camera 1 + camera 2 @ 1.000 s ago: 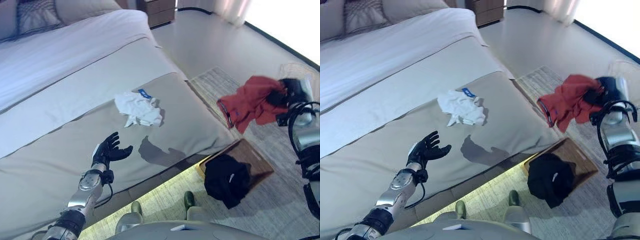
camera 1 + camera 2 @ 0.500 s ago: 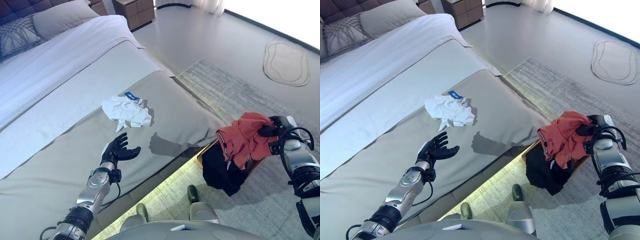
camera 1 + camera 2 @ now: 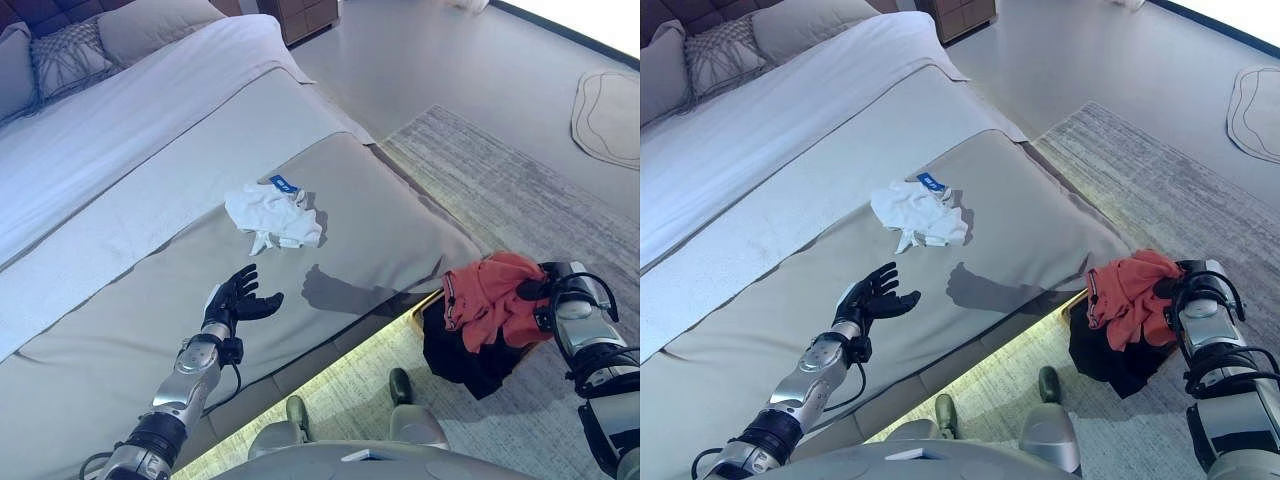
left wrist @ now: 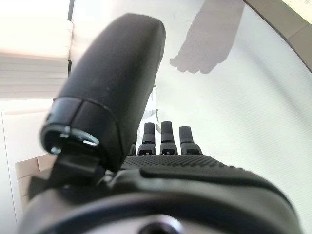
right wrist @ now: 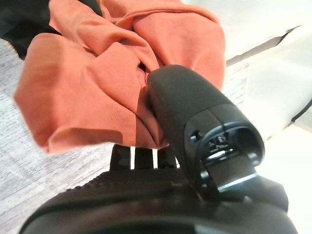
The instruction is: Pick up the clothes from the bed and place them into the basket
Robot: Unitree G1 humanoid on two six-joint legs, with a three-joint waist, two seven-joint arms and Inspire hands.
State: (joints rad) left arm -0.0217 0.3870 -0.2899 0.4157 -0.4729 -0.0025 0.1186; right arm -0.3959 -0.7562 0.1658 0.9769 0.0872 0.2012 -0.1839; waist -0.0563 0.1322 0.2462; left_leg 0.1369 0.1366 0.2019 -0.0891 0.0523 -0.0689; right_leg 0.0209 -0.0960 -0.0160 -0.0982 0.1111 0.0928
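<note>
My right hand is shut on a red-orange garment, which hangs right over the basket on the floor beside the bed. In the right wrist view the thumb pinches the orange cloth. A black garment lies in the basket under it. A crumpled white garment with a blue tag lies on the grey bed cover. My left hand is open, fingers spread, above the bed cover, nearer to me than the white garment. It also shows in the left wrist view.
The bed takes up the left with pillows at its head. A grey striped rug lies under the basket. A small oval mat lies on the floor at far right. A wooden nightstand stands by the bed's head.
My right hand has lowered the red-orange garment down onto the basket. The camera has shifted. My left hand has kept its pose over the bed.
</note>
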